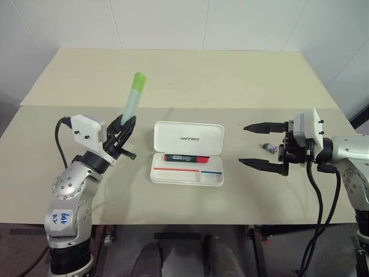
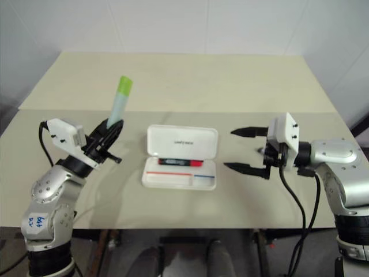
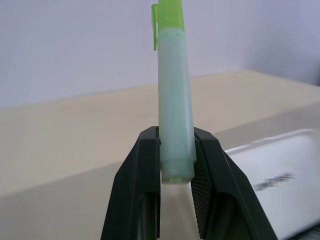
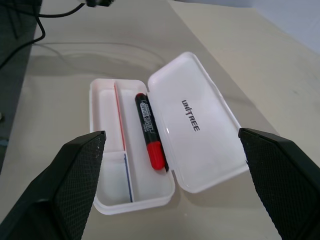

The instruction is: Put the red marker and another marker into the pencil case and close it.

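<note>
The pencil case (image 1: 187, 154) lies open near the middle of the table (image 1: 173, 75), a little toward its front edge, with the lid tipped back toward the far edge and its lettering showing. The red marker (image 1: 185, 157) lies inside the tray, lengthwise along the hinge side, its red cap toward the right edge of the table; a red and a blue stripe run along the tray's front part. Left of the case and well apart from it, the left gripper (image 1: 123, 131) is raised above the table and has its two black fingers (image 3: 140, 185) closed tight on the lower end of the green marker (image 1: 133, 98), which stands nearly upright, leaning slightly, with its lime cap on top. Right of the case, also apart from it, the right gripper (image 1: 264, 146) hangs over the table pointing toward the case, its fingers (image 4: 75, 170) spread wide with nothing between them. A small grey-purple nub (image 1: 267, 146) lies on the table close by that gripper.
</note>
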Tool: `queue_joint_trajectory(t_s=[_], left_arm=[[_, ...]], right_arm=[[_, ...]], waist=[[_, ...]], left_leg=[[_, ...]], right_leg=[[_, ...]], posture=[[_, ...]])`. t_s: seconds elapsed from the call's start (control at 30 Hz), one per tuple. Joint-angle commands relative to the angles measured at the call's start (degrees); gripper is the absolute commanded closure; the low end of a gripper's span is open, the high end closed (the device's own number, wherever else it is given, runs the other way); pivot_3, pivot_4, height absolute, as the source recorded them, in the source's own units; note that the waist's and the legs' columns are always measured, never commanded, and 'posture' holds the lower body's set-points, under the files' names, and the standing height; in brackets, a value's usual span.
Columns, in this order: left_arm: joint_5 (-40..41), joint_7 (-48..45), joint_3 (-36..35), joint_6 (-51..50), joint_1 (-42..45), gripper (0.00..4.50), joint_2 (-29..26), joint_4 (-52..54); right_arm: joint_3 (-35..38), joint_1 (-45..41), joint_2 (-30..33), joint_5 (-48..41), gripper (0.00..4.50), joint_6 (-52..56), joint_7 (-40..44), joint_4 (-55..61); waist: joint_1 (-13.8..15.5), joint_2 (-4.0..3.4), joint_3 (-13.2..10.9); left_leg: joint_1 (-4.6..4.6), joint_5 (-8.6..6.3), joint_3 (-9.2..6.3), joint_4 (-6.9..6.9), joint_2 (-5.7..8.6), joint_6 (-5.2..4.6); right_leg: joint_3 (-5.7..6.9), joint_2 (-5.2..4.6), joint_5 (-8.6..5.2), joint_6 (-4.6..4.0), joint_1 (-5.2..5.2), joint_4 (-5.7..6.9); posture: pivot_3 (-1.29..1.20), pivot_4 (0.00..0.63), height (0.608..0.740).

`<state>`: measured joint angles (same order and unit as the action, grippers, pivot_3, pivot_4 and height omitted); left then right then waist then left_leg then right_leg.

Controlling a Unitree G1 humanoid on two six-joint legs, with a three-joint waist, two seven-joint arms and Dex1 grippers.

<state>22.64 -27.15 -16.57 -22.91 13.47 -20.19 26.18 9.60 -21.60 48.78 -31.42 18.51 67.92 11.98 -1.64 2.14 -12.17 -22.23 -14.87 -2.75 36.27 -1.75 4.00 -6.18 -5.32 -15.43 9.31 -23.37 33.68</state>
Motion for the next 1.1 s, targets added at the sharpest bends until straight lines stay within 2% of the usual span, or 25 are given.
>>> queue_joint_trajectory(t_s=[0.03, 0.23, 0.37, 0.6, 0.73, 0.9, 1.1], left_arm=[[4.88, -6.93, -0.85, 2.23, 1.91, 4.12, -3.48, -2.22], [9.25, -22.74, 2.71, 3.20, 5.16, 4.12, -11.70, -7.40], [5.75, -33.60, 7.23, 9.63, 8.48, 4.12, -17.05, -14.11], [1.84, -43.35, 13.18, 18.23, 13.67, 4.12, -19.48, -22.26], [3.36, -47.82, 15.59, 16.64, 14.01, 4.12, -19.95, -22.47], [5.42, -51.88, 17.76, 9.91, 14.34, 4.12, -21.72, -21.81], [4.43, -55.52, 19.99, 5.60, 15.50, 4.12, -23.92, -23.63]], right_arm=[[3.96, 1.40, 1.62, 0.09, 0.00, -1.07, -1.53, 2.51], [7.22, 4.93, 2.94, -0.12, 0.00, -0.87, -3.26, 3.73], [8.65, 7.21, 3.00, -0.66, 0.00, -0.37, -4.65, 5.68], [11.35, 11.29, 2.75, -1.61, 0.00, 0.94, -7.51, 9.60], [12.49, 12.60, 2.73, -2.10, 0.00, 1.69, -8.71, 10.94], [12.89, 13.61, 2.69, -2.47, 0.00, 2.06, -9.67, 12.07], [12.85, 14.10, 2.53, -2.76, 0.00, 2.49, -10.56, 13.08]], waist=[[-0.08, 0.00, 0.00], [-0.08, 0.00, 0.00], [-0.08, -0.02, 0.00], [-0.06, -0.02, -0.01], [-0.13, -0.02, -0.01], [-0.15, -0.02, -0.01], [-0.11, -0.02, -0.01]], left_leg=[[0.00, 0.00, 0.01, 0.00, 0.00, 0.00], [0.01, 0.00, 0.01, 0.00, -0.01, -0.01], [0.01, 0.00, 0.01, -0.03, -0.01, -0.01], [0.00, 0.01, 0.01, -0.08, -0.01, -0.01], [0.01, 0.00, 0.01, -0.12, -0.02, -0.02], [0.01, 0.00, 0.01, -0.09, -0.03, -0.03], [0.01, 0.01, 0.01, -0.09, -0.03, -0.04]], right_leg=[[-0.01, 0.00, 0.00, 0.00, -0.01, 0.00], [-0.01, 0.00, 0.00, 0.00, -0.01, 0.03], [0.00, 0.01, -0.08, -0.15, -0.02, 0.03], [-0.01, 0.00, -0.06, -0.11, -0.02, 0.02], [-0.01, 0.01, 0.02, 0.07, -0.05, 0.07], [-0.01, 0.01, 0.00, 0.03, -0.07, 0.10], [-0.01, 0.01, -0.05, -0.06, -0.06, 0.11]], posture=[[0.00, 0.150, 0.740], [0.00, 0.150, 0.740], [0.00, 0.150, 0.740], [0.00, 0.150, 0.740], [0.00, 0.150, 0.740], [0.00, 0.150, 0.740], [0.00, 0.150, 0.740]])
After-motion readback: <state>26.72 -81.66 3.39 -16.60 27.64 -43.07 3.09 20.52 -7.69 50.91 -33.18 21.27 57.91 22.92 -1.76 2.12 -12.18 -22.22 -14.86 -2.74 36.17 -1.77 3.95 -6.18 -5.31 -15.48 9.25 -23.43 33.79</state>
